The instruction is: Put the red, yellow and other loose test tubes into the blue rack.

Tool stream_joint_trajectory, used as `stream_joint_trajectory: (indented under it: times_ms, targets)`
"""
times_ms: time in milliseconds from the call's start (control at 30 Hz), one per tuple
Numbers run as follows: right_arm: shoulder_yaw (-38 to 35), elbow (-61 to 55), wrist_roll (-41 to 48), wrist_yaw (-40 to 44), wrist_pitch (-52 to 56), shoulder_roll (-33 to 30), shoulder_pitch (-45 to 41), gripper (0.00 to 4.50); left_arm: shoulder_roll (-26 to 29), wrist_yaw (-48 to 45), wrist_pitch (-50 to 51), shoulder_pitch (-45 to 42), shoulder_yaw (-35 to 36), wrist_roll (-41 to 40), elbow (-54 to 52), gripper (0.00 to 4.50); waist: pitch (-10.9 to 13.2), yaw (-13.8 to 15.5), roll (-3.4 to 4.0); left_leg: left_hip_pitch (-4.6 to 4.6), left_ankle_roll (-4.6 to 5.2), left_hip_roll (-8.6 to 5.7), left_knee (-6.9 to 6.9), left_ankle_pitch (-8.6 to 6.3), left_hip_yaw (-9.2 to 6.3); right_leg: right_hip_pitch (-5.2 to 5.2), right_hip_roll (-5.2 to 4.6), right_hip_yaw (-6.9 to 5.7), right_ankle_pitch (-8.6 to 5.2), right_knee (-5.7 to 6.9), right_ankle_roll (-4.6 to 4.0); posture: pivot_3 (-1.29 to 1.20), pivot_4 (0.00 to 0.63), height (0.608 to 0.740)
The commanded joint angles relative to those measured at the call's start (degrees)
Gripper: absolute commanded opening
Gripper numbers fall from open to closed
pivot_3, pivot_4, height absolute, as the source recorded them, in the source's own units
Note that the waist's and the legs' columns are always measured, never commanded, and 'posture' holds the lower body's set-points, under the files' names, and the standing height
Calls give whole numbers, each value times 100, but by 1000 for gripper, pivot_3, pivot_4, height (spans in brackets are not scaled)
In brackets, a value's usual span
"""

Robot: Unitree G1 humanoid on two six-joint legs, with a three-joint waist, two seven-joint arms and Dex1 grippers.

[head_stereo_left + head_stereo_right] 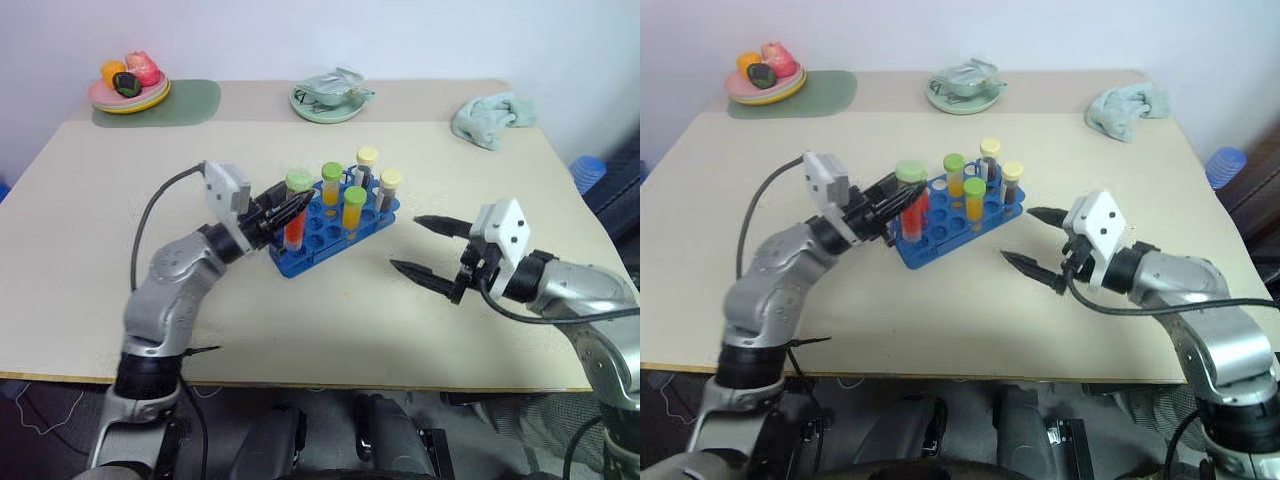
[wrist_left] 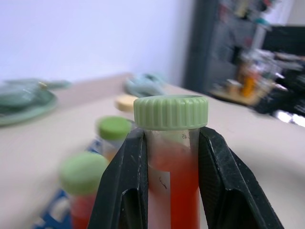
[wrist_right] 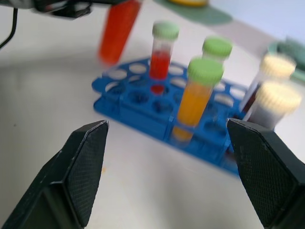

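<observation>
Red tube (image 2: 172, 157) in left end effector (image 1: 290, 212)

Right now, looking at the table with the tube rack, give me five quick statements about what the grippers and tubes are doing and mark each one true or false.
1. The left gripper is shut on the red tube with a green cap. True.
2. The right gripper holds a yellow tube. False: its fingers are open with nothing between them.
3. The blue rack already has several capped tubes standing in it. True.
4. The held red tube is fully seated in the rack. False: it hangs above the rack's near left end, still gripped.
5. The crumpled cloth lies against the rack. False: it sits apart, at the table's far right corner.
</observation>
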Motion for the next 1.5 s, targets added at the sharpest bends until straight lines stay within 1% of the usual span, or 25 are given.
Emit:
stream_joint_trajectory:
  times_ms: [33,167,267,367,433,533,700,867,1000,1133,1300,1400,1467,1500]
  targets:
    - [-231,-486,127,-299,147,48,162,4057,-242,12,-1030,-247,-113,550,551,777,0,3,0,1,1,0,0,0,3,0,1,0,0,-2,0,0,150,740]
    - [-249,-719,122,-519,236,75,374,4057,-608,-34,-1534,-418,-169,679,1153,777,-1,20,0,3,1,2,0,0,7,0,3,1,0,2,1,0,150,740]
    - [-241,-818,127,-635,264,90,440,4057,-716,-197,-1721,-432,-179,663,1400,777,-1,24,-1,3,3,1,0,-1,8,0,3,1,0,0,1,0,150,740]
    - [-233,-868,81,-704,236,107,534,4057,-714,-554,-1919,-427,-221,615,1612,777,0,32,-1,3,3,2,1,-1,8,0,4,1,0,0,1,0,150,740]
    - [-233,-892,66,-759,206,143,610,4057,-738,-795,-1873,-407,-231,468,1641,777,0,50,-2,3,3,2,1,-1,8,0,5,1,0,0,1,0,150,740]
    - [-200,-888,-13,-803,103,187,727,4057,-755,-1045,-1997,-397,-292,505,1737,777,-1,75,-1,3,5,2,1,-2,9,0,5,1,0,-1,1,0,150,740]
    - [-95,-856,-156,-869,-37,287,817,4057,-910,-1135,-2129,-548,-270,580,2077,777,-1,86,-2,3,5,1,1,-2,9,1,5,1,0,-1,2,0,150,740]
    - [-16,-870,-284,-920,-150,365,899,4057,-997,-1243,-2481,-697,-307,796,2668,777,-2,88,-2,5,6,1,2,-2,10,2,7,0,0,0,2,0,150,740]
    - [51,-917,-358,-985,-184,418,915,4057,-1027,-1359,-2700,-773,-307,900,3046,777,-3,96,-3,5,6,1,5,-2,10,5,6,0,1,0,3,0,150,740]
    - [104,-976,-396,-1070,-159,458,864,4057,-946,-1543,-2625,-810,-262,824,3198,777,-4,96,-4,7,7,1,7,-2,10,7,6,0,2,0,4,0,150,740]
    - [200,-956,-477,-1124,-176,483,793,4057,-888,-1685,-2766,-910,-210,877,3424,777,-5,90,-5,9,7,1,7,-2,10,8,7,0,2,2,5,0,150,740]
    - [253,-961,-518,-1147,-186,506,744,4057,-824,-1735,-2589,-919,-218,882,3482,777,-7,89,-6,9,7,1,7,-2,9,8,7,0,2,2,5,0,150,740]
    - [261,-979,-513,-1168,-175,521,709,4057,-780,-1851,-2348,-886,-229,781,3408,1824,-8,88,-7,10,7,1,7,-2,10,9,7,1,2,3,5,0,150,740]
    - [258,-981,-511,-1168,-171,522,699,4057,-775,-1861,-2326,-871,-217,763,3374,2254,-8,86,-7,10,7,1,7,-2,10,9,7,0,2,3,5,0,150,740]
